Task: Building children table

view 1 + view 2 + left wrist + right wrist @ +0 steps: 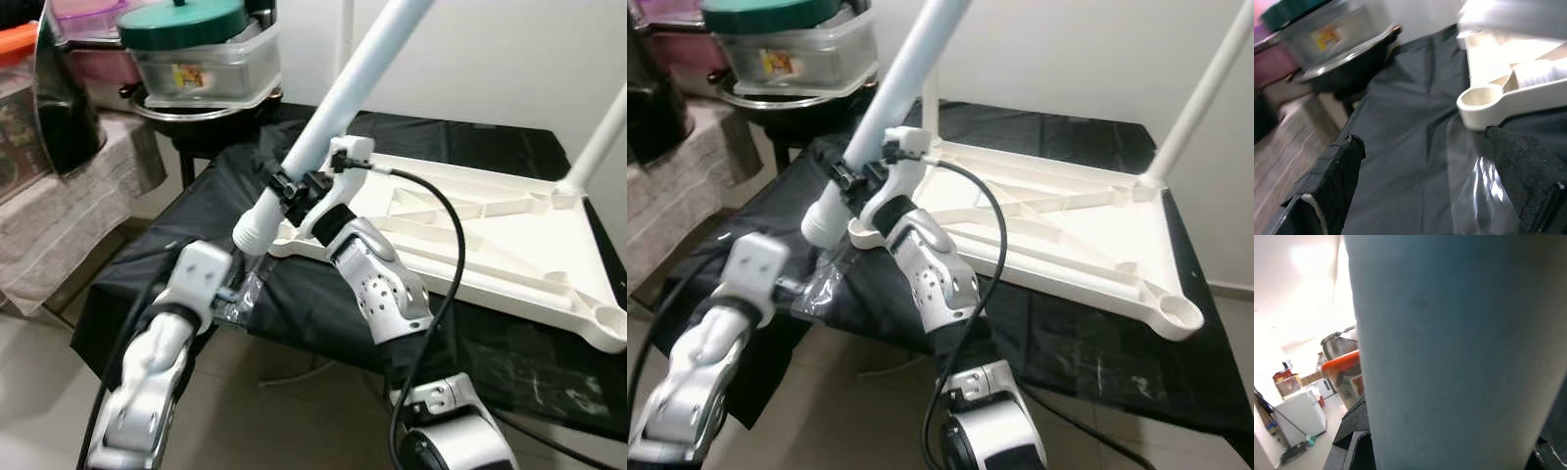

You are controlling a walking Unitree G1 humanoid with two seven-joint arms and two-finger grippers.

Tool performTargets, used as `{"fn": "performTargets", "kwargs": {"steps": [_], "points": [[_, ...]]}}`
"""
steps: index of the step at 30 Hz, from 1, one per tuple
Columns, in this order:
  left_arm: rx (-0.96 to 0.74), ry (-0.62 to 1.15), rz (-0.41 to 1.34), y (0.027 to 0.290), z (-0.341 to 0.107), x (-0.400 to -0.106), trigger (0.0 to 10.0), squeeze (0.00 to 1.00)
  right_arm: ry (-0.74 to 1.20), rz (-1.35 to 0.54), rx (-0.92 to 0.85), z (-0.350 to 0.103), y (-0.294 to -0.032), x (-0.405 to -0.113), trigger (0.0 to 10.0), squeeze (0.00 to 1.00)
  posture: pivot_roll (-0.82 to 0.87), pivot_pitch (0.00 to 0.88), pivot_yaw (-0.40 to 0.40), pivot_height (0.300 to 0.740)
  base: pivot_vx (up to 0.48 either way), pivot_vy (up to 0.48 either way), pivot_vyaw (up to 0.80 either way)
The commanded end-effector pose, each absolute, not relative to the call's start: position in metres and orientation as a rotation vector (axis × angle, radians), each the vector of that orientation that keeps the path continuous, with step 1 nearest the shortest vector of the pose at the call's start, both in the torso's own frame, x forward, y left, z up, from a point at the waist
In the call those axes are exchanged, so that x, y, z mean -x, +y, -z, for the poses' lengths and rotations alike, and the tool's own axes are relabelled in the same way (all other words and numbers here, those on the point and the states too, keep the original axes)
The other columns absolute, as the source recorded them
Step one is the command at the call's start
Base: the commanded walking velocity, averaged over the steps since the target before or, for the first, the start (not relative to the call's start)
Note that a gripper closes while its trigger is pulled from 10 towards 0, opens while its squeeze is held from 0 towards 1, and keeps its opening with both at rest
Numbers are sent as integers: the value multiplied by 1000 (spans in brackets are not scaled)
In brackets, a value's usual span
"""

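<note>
A cream children's table top [470,225] lies upside down on a black cloth [245,176]. My right gripper [294,186] is shut on a white table leg [333,108], which tilts up to the right. The leg's lower end [252,231] hangs just left of the top's near-left corner socket [1481,100], apart from it. In the right wrist view the leg [1449,352] sits close against the camera. My left gripper [1425,181] is open, low over the cloth before that corner, with clear plastic lying on the cloth beyond its fingers [1327,186]. Another leg [598,137] stands in the far right corner.
A clear container with a green lid [196,49] sits on a black pot at the back left. Beside it stands a cloth-covered side table [59,215]. A white wall runs behind. Tiled floor [39,392] lies below the near edge of the cloth.
</note>
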State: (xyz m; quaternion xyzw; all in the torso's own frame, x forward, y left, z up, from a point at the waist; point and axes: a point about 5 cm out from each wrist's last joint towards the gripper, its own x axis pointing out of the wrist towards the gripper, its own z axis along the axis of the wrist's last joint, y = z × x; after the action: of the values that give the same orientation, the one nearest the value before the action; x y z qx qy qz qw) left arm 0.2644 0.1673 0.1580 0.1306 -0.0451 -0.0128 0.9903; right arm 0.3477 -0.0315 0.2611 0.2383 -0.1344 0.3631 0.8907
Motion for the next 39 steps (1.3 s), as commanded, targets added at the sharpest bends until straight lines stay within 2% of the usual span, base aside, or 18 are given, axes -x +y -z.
{"fn": "performTargets", "kwargs": {"steps": [1, 4, 10, 16, 32, 39], "points": [[-212, -62, 0, 167, -150, -251, 10000, 0, -311, -713, -511, -262, -44, -347, 10000, 0, 33, 0, 11, 740, 0, 0, 0], [-171, -19, 13, 158, -136, -234, 10000, 0, -325, -702, -493, -260, -52, -345, 10000, 0, 34, 0, 10, 740, 0, 0, 329], [-150, -1, 22, 153, -131, -229, 10000, 0, -325, -702, -492, -259, -52, -344, 10000, 0, 34, 0, 10, 740, 0, 0, 647], [-88, 68, 82, 130, -114, -212, 10000, 0, -287, -738, -511, -249, -46, -335, 10000, 0, 39, 0, -4, 740, 0, 0, 800], [14, 125, 78, 119, -103, -198, 10000, 0, -216, -740, -361, -214, -49, -316, 10000, 0, 31, 0, -6, 740, 0, 0, 800], [5, 121, 60, 121, -103, -202, 10000, 0, -216, -740, -351, -214, -46, -316, 10000, 0, 34, 0, -3, 740, -317, 0, 800]]}}
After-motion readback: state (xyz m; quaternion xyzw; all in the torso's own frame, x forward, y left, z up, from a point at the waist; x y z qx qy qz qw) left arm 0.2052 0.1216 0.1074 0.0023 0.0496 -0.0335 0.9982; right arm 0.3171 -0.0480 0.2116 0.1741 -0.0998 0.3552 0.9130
